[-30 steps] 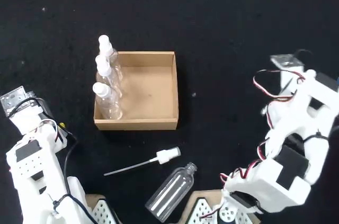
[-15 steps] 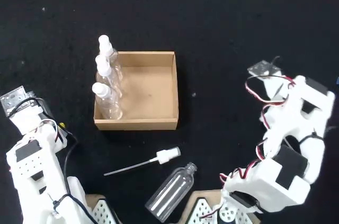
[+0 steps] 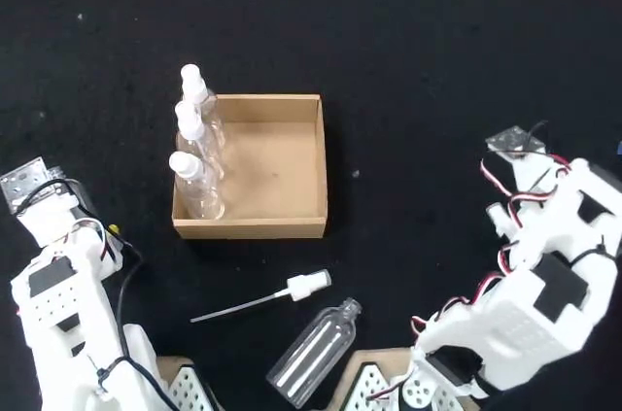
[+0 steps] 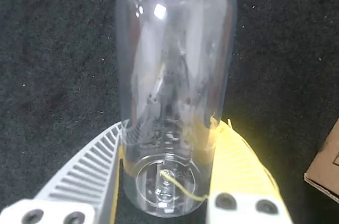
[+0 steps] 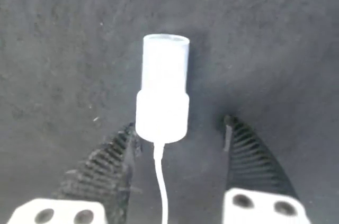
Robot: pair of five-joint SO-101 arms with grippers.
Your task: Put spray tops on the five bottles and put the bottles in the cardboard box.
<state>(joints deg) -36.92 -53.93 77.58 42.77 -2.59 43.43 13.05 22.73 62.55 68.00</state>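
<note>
A clear capless bottle (image 4: 175, 75) stands base-first between the white and yellow fingers of my left gripper (image 4: 172, 128), which is shut on it. My right gripper (image 5: 179, 126) is open over the black cloth. A white spray top (image 5: 163, 94) lies between its fingers, its thin tube running back toward the wrist. Three capped bottles (image 3: 199, 144) stand along the left wall of the cardboard box (image 3: 282, 228). In front of the box lie another spray top (image 3: 303, 286) with its long tube and a clear open bottle (image 3: 313, 353).
Black cloth (image 3: 437, 71) covers the whole table. The right two thirds of the box hold nothing. The left arm (image 3: 58, 304) sits at the front left corner and the right arm (image 3: 535, 285) at the front right. A box corner (image 4: 327, 166) shows beside the held bottle.
The right arm's upper part swung left, then back right and lower. The left arm, the box, the bottles and the loose spray top stayed put.
</note>
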